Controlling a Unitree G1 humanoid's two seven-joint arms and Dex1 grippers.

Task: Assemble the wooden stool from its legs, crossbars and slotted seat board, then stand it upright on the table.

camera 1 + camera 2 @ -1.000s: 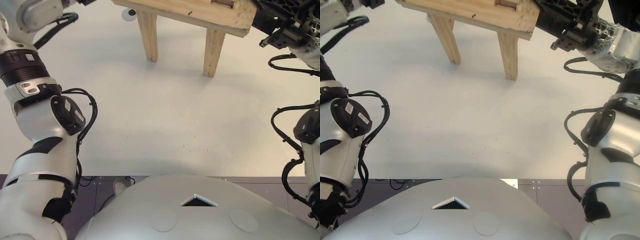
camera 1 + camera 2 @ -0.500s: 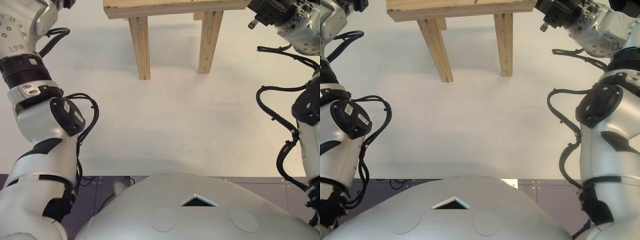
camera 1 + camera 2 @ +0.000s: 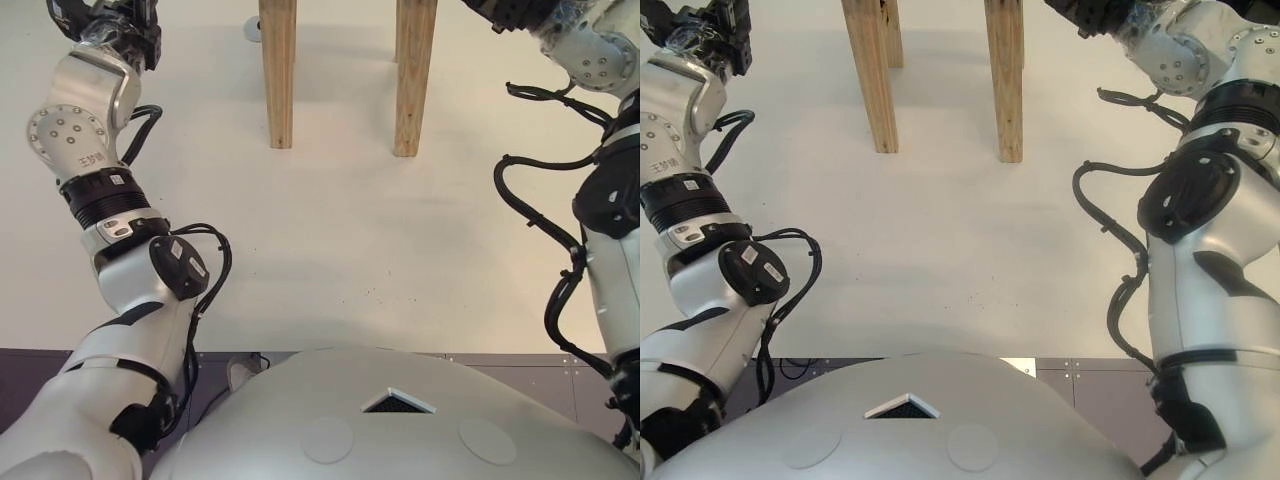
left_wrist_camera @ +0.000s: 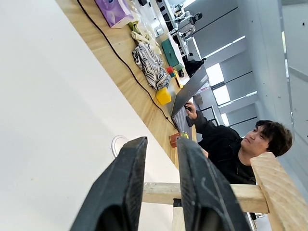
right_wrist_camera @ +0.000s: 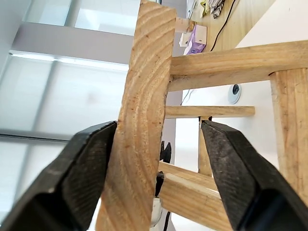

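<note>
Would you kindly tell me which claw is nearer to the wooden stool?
Right. The right claw straddles a thick board of the stool, one finger against it; the left claw hangs off to the stool's left, apart from the wood.

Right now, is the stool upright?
Upright: the stool has both visible legs vertical, feet seemingly on the table.
</note>
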